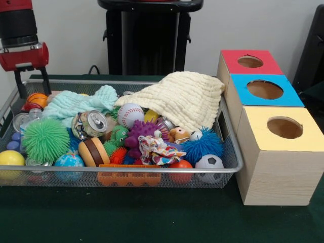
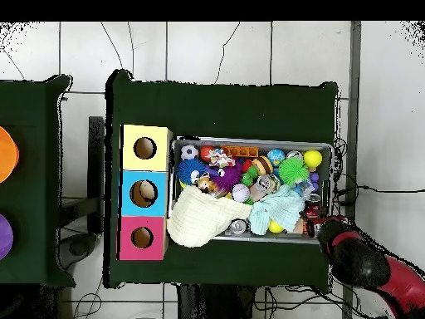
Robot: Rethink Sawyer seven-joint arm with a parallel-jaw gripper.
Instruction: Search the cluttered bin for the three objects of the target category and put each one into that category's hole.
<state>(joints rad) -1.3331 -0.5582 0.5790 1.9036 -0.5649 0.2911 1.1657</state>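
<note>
The cluttered bin [image 1: 230,152] is a wire mesh basket full of toys, balls, cans and two cloths; it also shows in the overhead view [image 2: 249,141]. A see-through bottle shows plainly. It is small and lies at the bin's left end beside a can top. My gripper [image 1: 34,91] hangs over the bin's far left corner, just above an orange ball [image 1: 37,99]. Its two black fingers stand apart with nothing between them. In the overhead view the gripper [image 2: 314,223] is at the bin's lower right corner.
Three wooden boxes with round holes stand beside the bin: red-topped [image 1: 250,62], blue-topped [image 1: 264,90], yellow-topped [image 1: 284,127]. A cream cloth [image 1: 177,98] drapes over the bin's right end, a mint cloth [image 1: 76,104] lies at the back left. A crushed silver can [image 1: 91,124] lies among the toys.
</note>
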